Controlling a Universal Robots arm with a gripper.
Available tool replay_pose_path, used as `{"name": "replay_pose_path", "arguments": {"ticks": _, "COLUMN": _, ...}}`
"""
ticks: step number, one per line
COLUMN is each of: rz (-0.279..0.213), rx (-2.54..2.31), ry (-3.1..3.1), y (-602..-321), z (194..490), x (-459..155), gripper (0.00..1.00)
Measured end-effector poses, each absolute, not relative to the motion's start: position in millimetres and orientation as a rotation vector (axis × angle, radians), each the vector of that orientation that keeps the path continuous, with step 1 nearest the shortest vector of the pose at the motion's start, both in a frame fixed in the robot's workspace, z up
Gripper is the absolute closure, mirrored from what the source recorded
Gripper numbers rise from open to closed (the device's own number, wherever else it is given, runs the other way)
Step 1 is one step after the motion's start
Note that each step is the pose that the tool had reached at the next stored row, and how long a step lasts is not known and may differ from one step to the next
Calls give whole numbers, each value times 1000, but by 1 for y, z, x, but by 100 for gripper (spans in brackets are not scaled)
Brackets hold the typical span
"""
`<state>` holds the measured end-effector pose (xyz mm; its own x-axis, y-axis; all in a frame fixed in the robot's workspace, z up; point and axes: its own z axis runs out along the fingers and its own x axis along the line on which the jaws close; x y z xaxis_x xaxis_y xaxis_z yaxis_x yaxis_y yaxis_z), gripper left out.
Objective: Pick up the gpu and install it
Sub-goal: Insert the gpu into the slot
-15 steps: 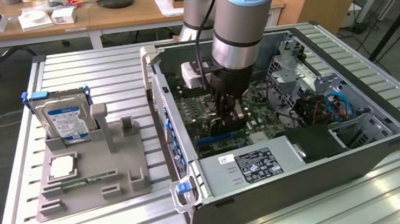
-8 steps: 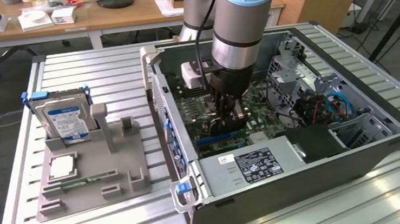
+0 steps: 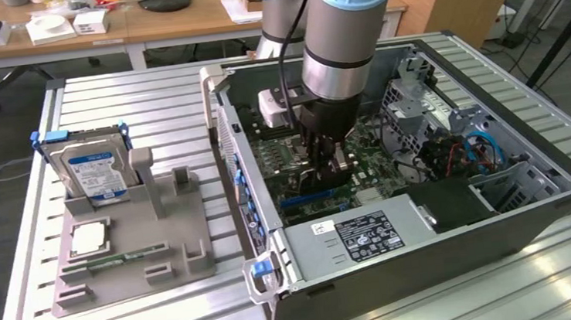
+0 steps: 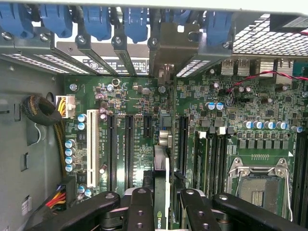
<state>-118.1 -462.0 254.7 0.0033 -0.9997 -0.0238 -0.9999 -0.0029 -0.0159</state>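
Your gripper [image 4: 166, 211] pinches the gpu [image 4: 160, 192] edge-on, deep inside the open computer case [image 3: 431, 279] at the centre of the exterior view. Pickup is done. The card sits among the motherboard [image 4: 269, 110] slots, apparently not fully seated.

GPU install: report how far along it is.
Done: pickup; the gripper is clamped on the gpu inside the open case. In hand: the card hangs edge-on over the motherboard expansion slots. Left: seating it; whether it is in a slot cannot be told.
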Motion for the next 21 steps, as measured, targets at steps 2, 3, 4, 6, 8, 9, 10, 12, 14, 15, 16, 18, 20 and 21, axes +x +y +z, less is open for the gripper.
{"name": "replay_pose_path", "arguments": {"ticks": 2, "rz": 9, "rx": -2205, "ry": 2198, "y": -462, "z": 255, "x": -118, "gripper": 74}}
{"name": "replay_pose_path", "arguments": {"ticks": 3, "rz": 9, "rx": -2205, "ry": 2198, "y": -462, "z": 255, "x": -118, "gripper": 74}}
{"name": "replay_pose_path", "arguments": {"ticks": 4, "rz": 9, "rx": -2205, "ry": 2198, "y": -462, "z": 255, "x": -118, "gripper": 74}}
{"name": "replay_pose_path", "arguments": {"ticks": 6, "rz": 9, "rx": -2205, "ry": 2198, "y": -462, "z": 254, "x": -118, "gripper": 74}}
{"name": "replay_pose_path", "arguments": {"ticks": 8, "rz": 9, "rx": -2205, "ry": 2198, "y": -462, "z": 254, "x": -118, "gripper": 74}}
{"name": "replay_pose_path", "arguments": {"ticks": 9, "rz": 9, "rx": -2205, "ry": 2198, "y": -462, "z": 254, "x": -118, "gripper": 74}}
{"name": "replay_pose_path", "arguments": {"ticks": 10, "rz": 9, "rx": -2205, "ry": 2198, "y": -462, "z": 254, "x": -118, "gripper": 74}}
{"name": "replay_pose_path", "arguments": {"ticks": 12, "rz": 9, "rx": -2205, "ry": 2198, "y": -462, "z": 254, "x": -118, "gripper": 74}}
{"name": "replay_pose_path", "arguments": {"ticks": 14, "rz": 9, "rx": -2205, "ry": 2198, "y": -462, "z": 254, "x": -118, "gripper": 74}}
{"name": "replay_pose_path", "arguments": {"ticks": 15, "rz": 9, "rx": -2205, "ry": 2198, "y": -462, "z": 254, "x": -118, "gripper": 74}}
{"name": "replay_pose_path", "arguments": {"ticks": 16, "rz": 9, "rx": -2205, "ry": 2198, "y": -462, "z": 254, "x": -118, "gripper": 74}}
{"name": "replay_pose_path", "arguments": {"ticks": 18, "rz": 9, "rx": -2205, "ry": 2198, "y": -462, "z": 254, "x": -118, "gripper": 74}}
{"name": "replay_pose_path", "arguments": {"ticks": 20, "rz": 9, "rx": -2205, "ry": 2198, "y": -462, "z": 254, "x": -118, "gripper": 74}}
{"name": "replay_pose_path", "arguments": {"ticks": 21, "rz": 9, "rx": -2205, "ry": 2198, "y": -462, "z": 254, "x": -118, "gripper": 74}}
